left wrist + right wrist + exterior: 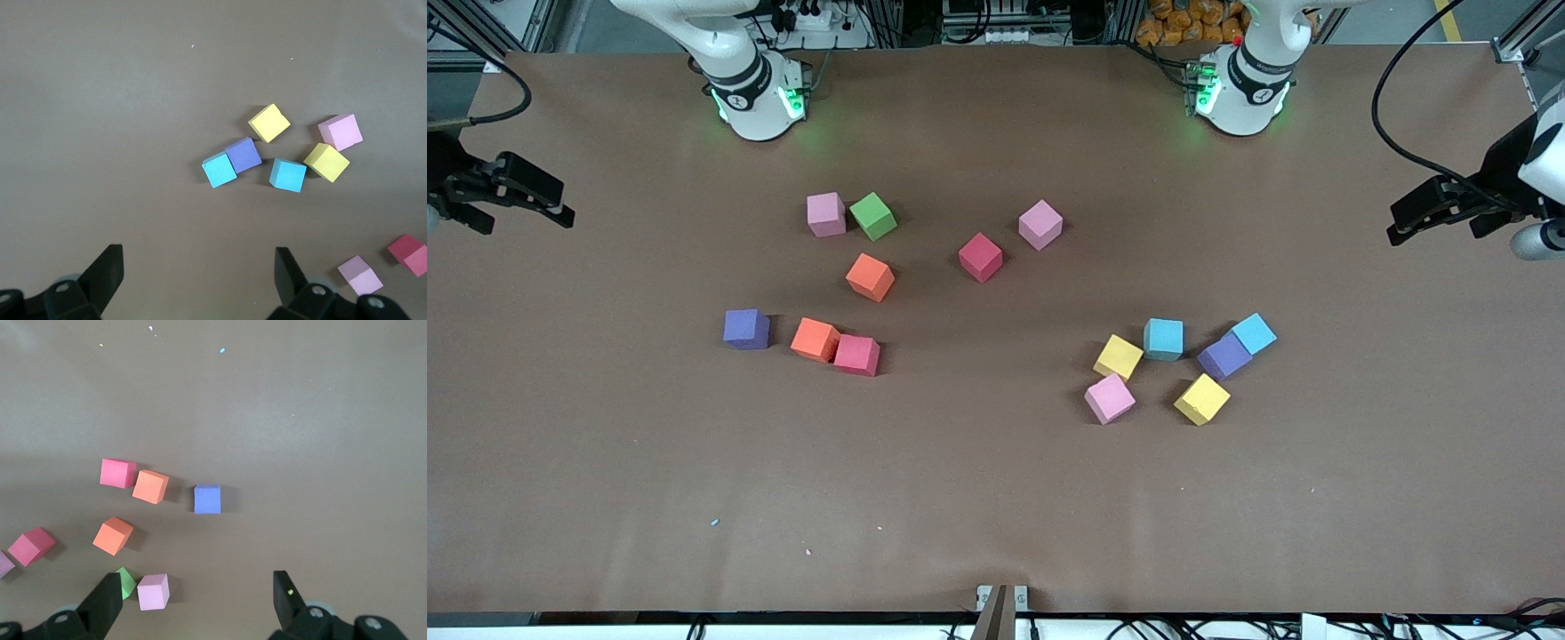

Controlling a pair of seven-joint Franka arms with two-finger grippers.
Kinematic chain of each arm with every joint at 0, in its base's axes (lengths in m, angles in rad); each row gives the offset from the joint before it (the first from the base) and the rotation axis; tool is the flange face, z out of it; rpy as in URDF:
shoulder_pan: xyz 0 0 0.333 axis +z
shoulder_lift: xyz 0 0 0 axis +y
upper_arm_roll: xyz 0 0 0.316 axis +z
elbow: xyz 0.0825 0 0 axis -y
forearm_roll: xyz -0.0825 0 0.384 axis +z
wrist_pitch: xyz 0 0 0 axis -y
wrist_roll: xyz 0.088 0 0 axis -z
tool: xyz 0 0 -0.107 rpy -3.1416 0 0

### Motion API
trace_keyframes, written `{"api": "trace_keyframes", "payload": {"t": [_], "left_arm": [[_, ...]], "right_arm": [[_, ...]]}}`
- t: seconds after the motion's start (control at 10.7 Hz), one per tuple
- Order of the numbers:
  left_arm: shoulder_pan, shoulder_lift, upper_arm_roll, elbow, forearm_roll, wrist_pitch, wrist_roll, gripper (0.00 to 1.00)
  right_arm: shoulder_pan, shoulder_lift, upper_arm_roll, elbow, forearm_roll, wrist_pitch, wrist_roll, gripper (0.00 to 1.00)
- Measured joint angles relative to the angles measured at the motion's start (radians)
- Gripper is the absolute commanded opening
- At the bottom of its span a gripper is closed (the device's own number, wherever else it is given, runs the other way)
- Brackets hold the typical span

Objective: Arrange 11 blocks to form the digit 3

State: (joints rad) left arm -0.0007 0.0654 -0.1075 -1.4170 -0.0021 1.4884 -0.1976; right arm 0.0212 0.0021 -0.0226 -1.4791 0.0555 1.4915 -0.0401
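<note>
Over the table's ends, both grippers (left gripper (1405, 227), right gripper (560, 209)) wait, fingers spread, empty.

The table (996, 498) is viewed from high across it. Each wrist view is aimed downward from well above; the crimson block (408, 253) is shared.

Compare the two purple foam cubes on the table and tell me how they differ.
The purple foam cube toward the right arm's end stands alone, apart from its neighbours; the purple foam cube toward the left arm's end sits against a cyan foam cube. The first lies roughly square to the table edges; the second is turned diagonally. Both look equal in size, matte, and rest flat on the table.
</note>
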Motion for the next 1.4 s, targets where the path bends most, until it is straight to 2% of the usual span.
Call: {"api": "trace_keyframes", "payload": {"t": [0.56,0.75,0.94,1.4], "left_arm": [[-0.001,0.001,-0.009,-0.009,0.000,-0.013,0.027,1.00],[-0.003,0.030,-0.081,-0.019,0.000,0.018,-0.041,1.00],[-0.058,0.090,-0.159,-0.029,0.000,0.077,-0.264,1.00],[-0.384,0.336,-0.178,-0.039,0.047,0.274,-0.870,1.00]], "right_arm": [[0.000,0.003,0.001,-0.004,0.001,0.006,0.000,1.00],[0.009,0.011,0.007,-0.008,0.003,-0.015,-0.001,1.00],[0.041,0.039,0.016,-0.015,0.008,-0.012,-0.001,1.00],[0.097,0.222,0.020,-0.032,0.041,0.044,-0.056,1.00]]}}
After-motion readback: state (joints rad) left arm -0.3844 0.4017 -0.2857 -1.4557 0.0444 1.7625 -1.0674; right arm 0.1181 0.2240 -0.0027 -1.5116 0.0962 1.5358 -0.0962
